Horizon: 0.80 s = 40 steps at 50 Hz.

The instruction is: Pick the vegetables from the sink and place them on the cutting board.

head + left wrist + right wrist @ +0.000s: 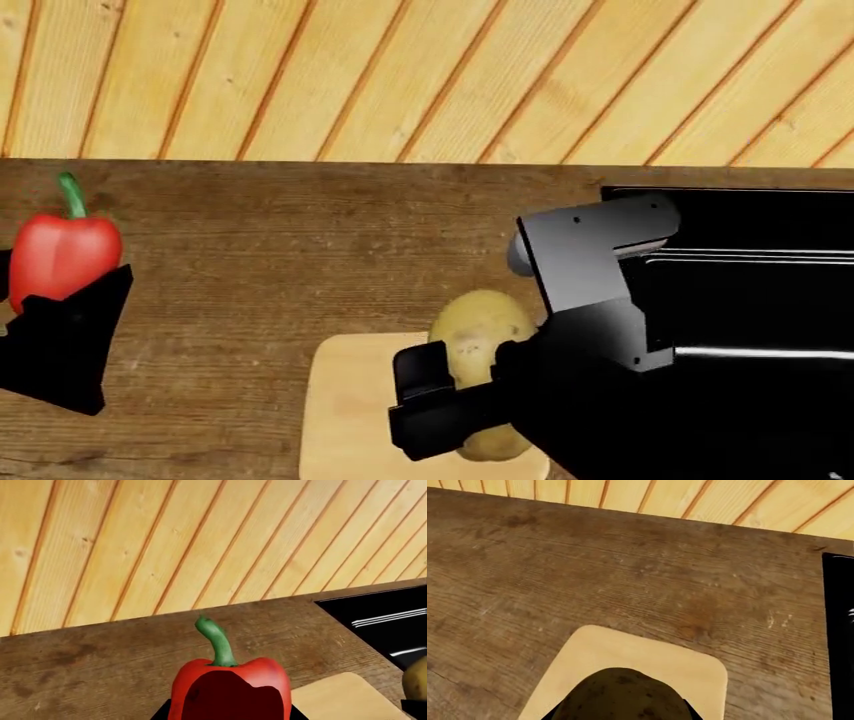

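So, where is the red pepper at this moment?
The red pepper is at the head view's left, held in the left pincer above the countertop, left of the cutting board.

Red bell pepper [60, 255], green stem up, held above the counter's left end; speckled tan potato [481, 330] held over the pale cutting board [350, 400]; black sink [747, 280] at right.

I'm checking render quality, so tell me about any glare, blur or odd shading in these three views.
Head view: white streaks of glare on the sink; the right pincer is flat black, details lost. Left wrist view: slightly soft; the bell pepper has a flat dark-red patch, oddly shaded. Right wrist view: the potato sits dark and close; the cutting board evenly lit, no cast shadow visible.
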Tool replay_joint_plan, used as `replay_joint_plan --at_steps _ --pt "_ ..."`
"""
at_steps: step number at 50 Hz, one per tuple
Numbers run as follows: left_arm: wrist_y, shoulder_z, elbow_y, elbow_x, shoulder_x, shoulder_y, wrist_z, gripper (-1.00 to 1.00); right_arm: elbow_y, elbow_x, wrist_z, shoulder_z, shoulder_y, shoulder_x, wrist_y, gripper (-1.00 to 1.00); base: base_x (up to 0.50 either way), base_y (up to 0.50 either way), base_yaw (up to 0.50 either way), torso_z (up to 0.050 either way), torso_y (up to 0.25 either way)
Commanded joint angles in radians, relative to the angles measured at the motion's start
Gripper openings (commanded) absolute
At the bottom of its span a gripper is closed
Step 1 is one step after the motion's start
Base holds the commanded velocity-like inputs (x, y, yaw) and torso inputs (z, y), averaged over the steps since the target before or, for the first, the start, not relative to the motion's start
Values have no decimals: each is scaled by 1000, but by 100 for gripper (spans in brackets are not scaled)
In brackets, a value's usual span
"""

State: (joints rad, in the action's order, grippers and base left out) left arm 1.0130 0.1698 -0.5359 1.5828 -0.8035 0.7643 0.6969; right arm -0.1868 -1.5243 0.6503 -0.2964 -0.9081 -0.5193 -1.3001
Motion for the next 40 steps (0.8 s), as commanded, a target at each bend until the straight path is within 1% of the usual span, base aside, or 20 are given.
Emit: replay_joint_plan --at_steps 1,19,20,30,40 --pt "-11 -17 6 -13 11 -14 -13 -100 31 103 -118 -38 33 21 34 -100 0 0 0 0 0" --pt "-11 -1 19 -13 21 -5 -17 -100 45 150 -146 -72 48 23 65 -100 0 0 0 0 0" --pt "-12 1 18 -13 24 -5 -14 -100 44 149 -145 -72 48 22 65 100 0 0 0 0 0" --pt "-17 7 19 -23 28 -13 -20 -100 28 147 -134 -73 51 17 72 100 0 0 0 0 0" --pt "-8 34 29 -26 50 5 -22 -100 -18 132 -92 -41 -14 7 82 100 0 0 0 0 1"
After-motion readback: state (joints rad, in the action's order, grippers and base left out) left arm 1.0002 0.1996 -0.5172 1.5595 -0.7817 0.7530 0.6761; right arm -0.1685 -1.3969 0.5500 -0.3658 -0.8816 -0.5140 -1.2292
